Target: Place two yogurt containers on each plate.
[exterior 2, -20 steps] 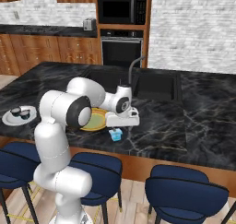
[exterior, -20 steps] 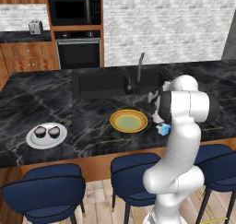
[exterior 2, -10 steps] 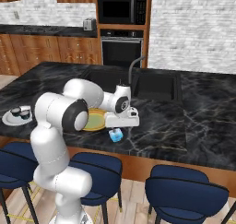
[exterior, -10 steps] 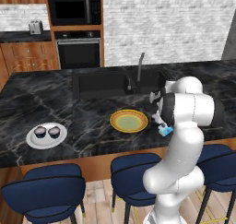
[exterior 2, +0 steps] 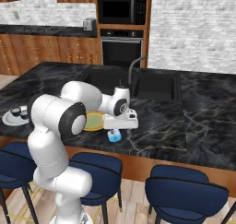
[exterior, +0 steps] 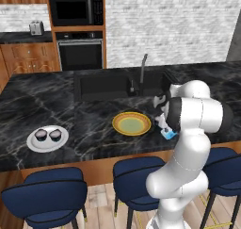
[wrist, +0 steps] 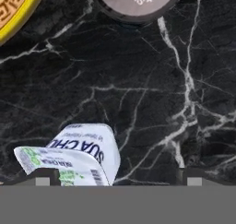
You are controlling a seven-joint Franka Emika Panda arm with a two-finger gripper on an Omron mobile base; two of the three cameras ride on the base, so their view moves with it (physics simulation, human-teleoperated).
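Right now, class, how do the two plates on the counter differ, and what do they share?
The white plate carries two dark yogurt cups; the yellow plate carries none. The white plate is plain; the yellow plate has an orange rim and greenish centre. The white plate lies far from the gripper; the yellow plate lies beside it. Both are round, shallow, similar in size.

Home kitchen, rendered: black marble island counter [exterior: 56,105] with inset sink [exterior: 103,84] and faucet [exterior: 142,68], blue stools [exterior: 47,195], wood cabinets [exterior: 28,58], built-in oven [exterior: 80,53], microwave [exterior: 77,9], toaster [exterior: 36,28], white brick wall [exterior: 174,25].
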